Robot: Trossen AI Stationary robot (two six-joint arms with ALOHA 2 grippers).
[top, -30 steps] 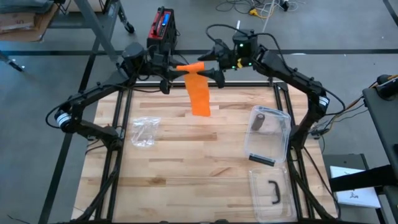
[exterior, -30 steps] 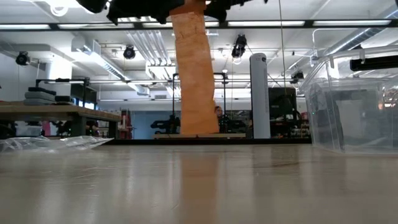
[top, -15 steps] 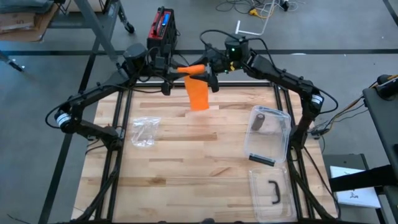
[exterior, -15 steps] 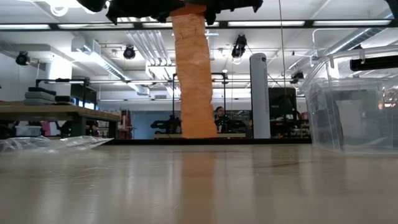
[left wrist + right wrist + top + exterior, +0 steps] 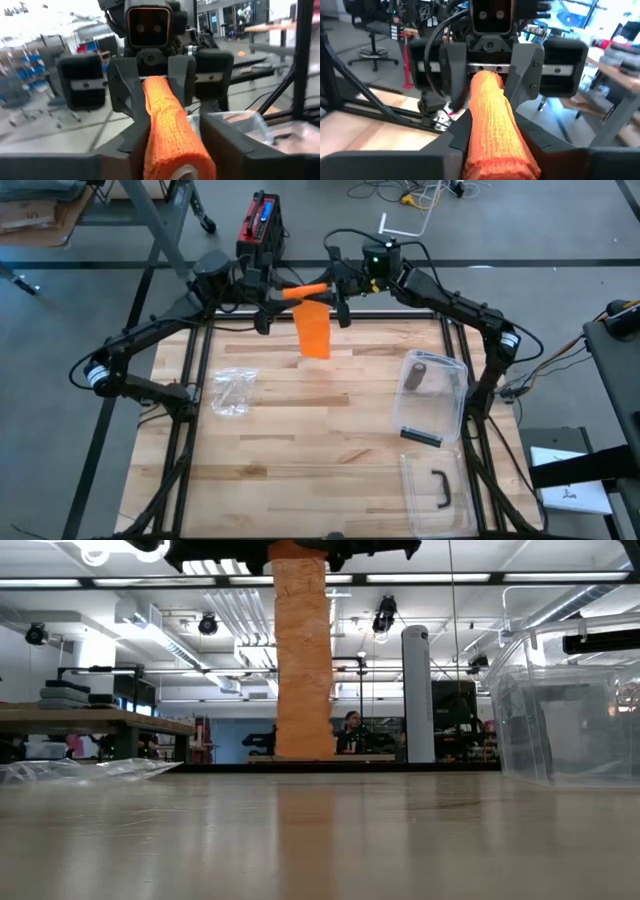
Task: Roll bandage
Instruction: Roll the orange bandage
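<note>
You have the orange bandage roll (image 5: 305,289) endwise between the left gripper (image 5: 272,297) and right gripper (image 5: 335,293), only the right clamped on it; its loose tail (image 5: 303,660) hangs free above the table (image 5: 300,440).

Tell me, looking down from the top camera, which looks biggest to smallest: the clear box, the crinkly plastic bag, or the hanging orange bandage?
1. clear box
2. plastic bag
3. orange bandage, though it hangs high, nearer the camera, so the bag and bandage are a close call.
</note>
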